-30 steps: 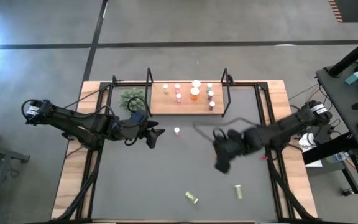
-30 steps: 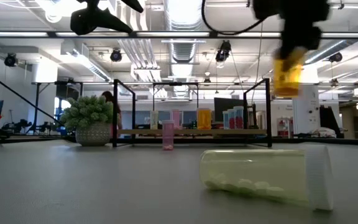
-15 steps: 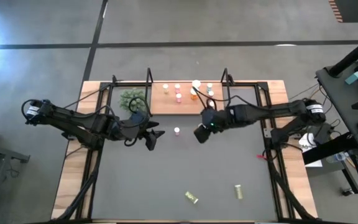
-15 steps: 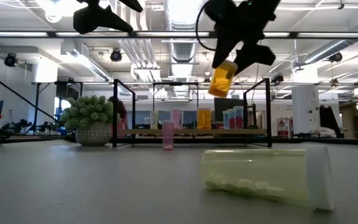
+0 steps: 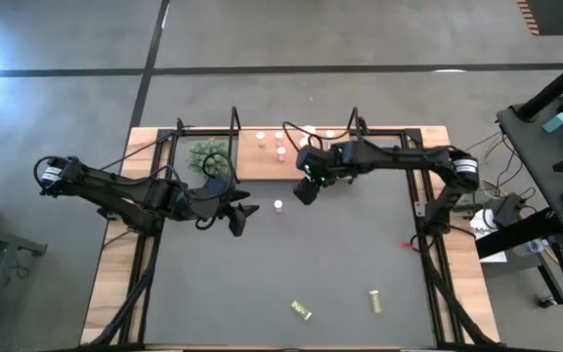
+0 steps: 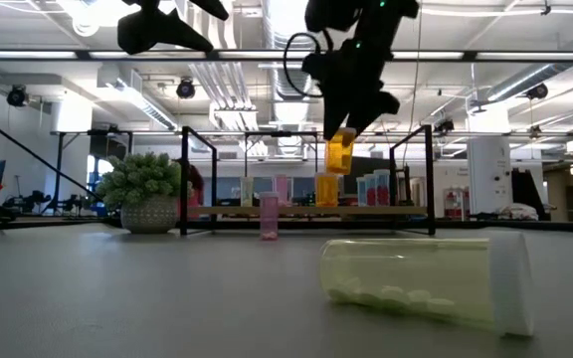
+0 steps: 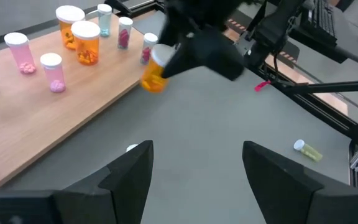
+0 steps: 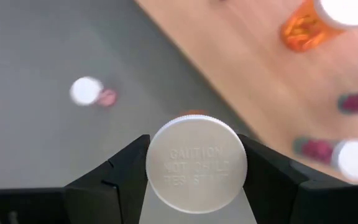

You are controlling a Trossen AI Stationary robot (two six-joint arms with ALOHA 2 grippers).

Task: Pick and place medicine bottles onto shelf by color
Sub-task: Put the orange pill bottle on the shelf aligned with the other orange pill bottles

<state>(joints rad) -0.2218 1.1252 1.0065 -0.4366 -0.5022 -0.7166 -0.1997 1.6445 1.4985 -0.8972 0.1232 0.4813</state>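
Note:
My right gripper (image 5: pixel 305 187) hangs over the dark mat just before the shelf's near edge, shut on an orange medicine bottle (image 6: pixel 339 154) with a white cap (image 8: pixel 196 163). The wooden shelf (image 5: pixel 262 169) at the far side carries several upright bottles (image 7: pixel 79 42), orange, pink and pale. One pink bottle (image 5: pixel 278 206) stands on its base on the mat between the two grippers. Two yellow-green bottles (image 5: pixel 301 311) (image 5: pixel 373 300) lie on their sides near the front edge. My left gripper (image 5: pixel 241 216) hovers open left of the pink bottle, its fingers (image 7: pixel 129 174) around nothing. My right gripper pinches the orange bottle at its capped top end, one finger (image 8: pixel 126 171) on each side of the white cap's rim (image 8: pixel 160 140). The fingers slant down from above. The orange body (image 7: pixel 153 79) hangs below them, nearly upright, clear of the mat and the shelf.
A small green plant (image 5: pixel 206 156) in a pot stands at the shelf's left end. Black frame uprights (image 6: pixel 183 179) rise at both short ends of the shelf. The grey mat (image 5: pixel 262 274) lies between wooden strips and black rails.
My right gripper has swung from the mat's right middle toward the far edge and the left, reaching the shelf's near edge with the orange bottle still in its fingers. The bottle stayed lifted clear and went from tilted to nearly upright.

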